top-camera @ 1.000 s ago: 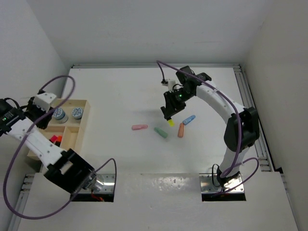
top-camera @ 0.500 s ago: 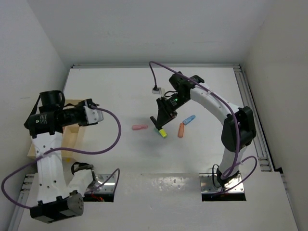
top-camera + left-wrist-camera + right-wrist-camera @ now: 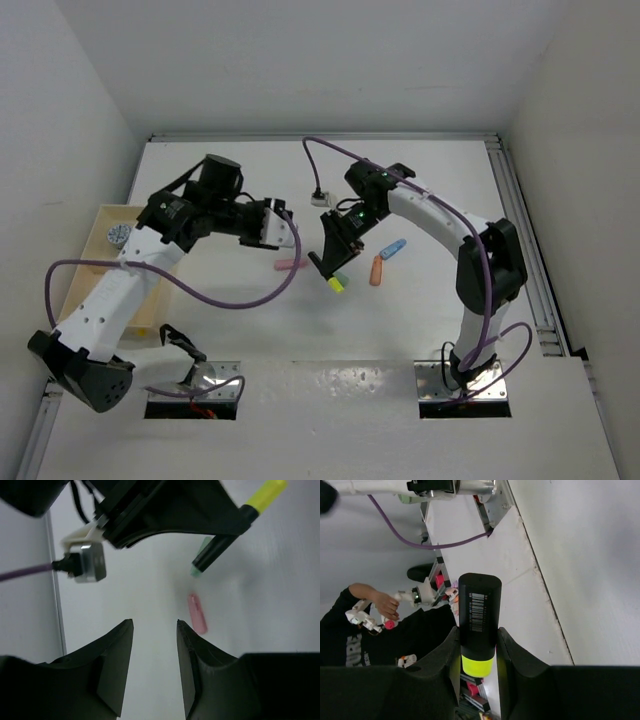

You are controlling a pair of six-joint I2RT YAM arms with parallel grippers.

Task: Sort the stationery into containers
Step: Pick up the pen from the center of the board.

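My right gripper [image 3: 330,262] is shut on a black highlighter with a yellow end [image 3: 337,284] and holds it above the table's middle; the wrist view shows the highlighter [image 3: 479,615] clamped between both fingers. My left gripper [image 3: 285,238] is open and empty, close to the left of the right gripper. A pink stub [image 3: 290,265] lies just below it, and ahead of the jaws in the left wrist view [image 3: 197,613]. A green stub [image 3: 201,562] shows partly behind the held highlighter [image 3: 235,525]. A salmon stub [image 3: 376,271] and a blue stub [image 3: 393,248] lie to the right.
The wooden tray [image 3: 105,212] stands at the far left edge, partly hidden by the left arm, with one patterned roll [image 3: 117,236] showing in a far compartment. A purple cable loops over the table near the left arm. White walls enclose the table.
My left arm has swung from over the tray to the middle of the table, beside the right gripper. My right gripper has moved left and nearer with the yellow highlighter.
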